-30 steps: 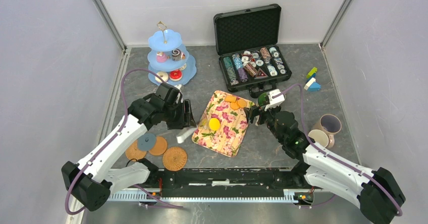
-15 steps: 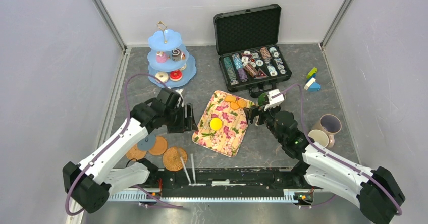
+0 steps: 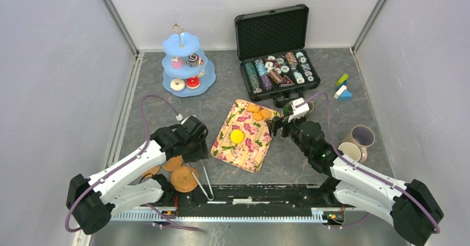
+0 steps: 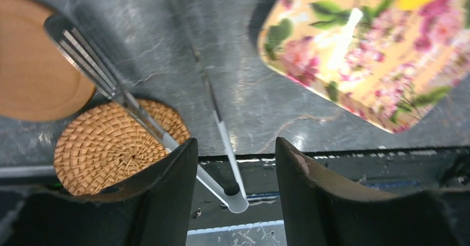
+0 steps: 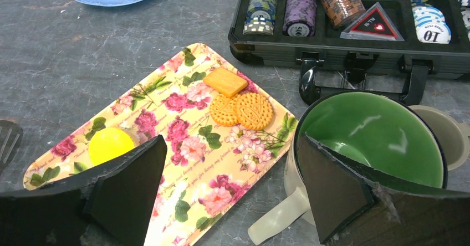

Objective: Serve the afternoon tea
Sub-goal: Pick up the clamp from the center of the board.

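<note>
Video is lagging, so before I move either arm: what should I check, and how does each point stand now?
1. Left gripper open and empty: ok.
2. Tongs in hand for serving: not ok; they lie on the table, one blade across the woven coaster.
3. Right gripper open: ok.
4. Green-lined mug upright: ok.
5. Mug on a coaster: not ok; it stands on bare table beside the floral tray.
6. Biscuits on the tray: ok.
</note>
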Robot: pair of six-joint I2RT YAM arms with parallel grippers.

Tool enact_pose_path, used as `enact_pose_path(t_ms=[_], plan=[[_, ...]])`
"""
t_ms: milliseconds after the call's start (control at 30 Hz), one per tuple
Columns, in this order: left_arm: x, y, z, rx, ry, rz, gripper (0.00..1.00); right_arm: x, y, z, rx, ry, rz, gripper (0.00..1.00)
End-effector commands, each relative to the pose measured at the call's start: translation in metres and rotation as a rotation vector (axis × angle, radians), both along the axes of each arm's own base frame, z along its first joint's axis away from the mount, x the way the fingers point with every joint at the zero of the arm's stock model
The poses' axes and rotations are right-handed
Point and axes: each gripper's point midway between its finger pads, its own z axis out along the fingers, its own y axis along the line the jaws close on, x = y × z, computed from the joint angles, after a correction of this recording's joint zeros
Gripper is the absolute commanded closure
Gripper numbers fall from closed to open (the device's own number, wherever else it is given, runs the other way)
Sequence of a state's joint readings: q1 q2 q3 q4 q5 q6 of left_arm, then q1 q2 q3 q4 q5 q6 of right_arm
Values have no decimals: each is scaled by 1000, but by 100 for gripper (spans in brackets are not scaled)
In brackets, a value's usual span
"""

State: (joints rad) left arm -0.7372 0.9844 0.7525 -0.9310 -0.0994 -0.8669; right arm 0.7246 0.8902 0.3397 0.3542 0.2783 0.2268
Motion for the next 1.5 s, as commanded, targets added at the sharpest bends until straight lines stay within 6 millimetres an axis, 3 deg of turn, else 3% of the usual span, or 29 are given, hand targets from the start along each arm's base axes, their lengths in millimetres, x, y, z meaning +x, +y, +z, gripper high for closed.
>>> enact_pose_path(t_ms=[0,233,400,667,933,1133,1367,1467], plan=[[0,13,-19,31,28,209,41,3,6,18,37,-50,20,5],[14,-13,-47,35,69,142,50,3,5,19,40,-53,14,5],[16,-1,-65,139,82,127,57,3,4,20,39,-56,12,5],[25,3,-70,179,40,84,67,3,6,18,31,-51,24,5],[39,0,-50,183,-40,13,84,4,7,17,26,-49,24,5],[52,2,-18,169,-148,-6,97,3,10,15,23,-43,40,4],[59,8,12,152,-236,29,98,3,13,13,21,-38,55,4],[64,6,28,109,-293,40,98,-2,24,14,22,-42,127,2]])
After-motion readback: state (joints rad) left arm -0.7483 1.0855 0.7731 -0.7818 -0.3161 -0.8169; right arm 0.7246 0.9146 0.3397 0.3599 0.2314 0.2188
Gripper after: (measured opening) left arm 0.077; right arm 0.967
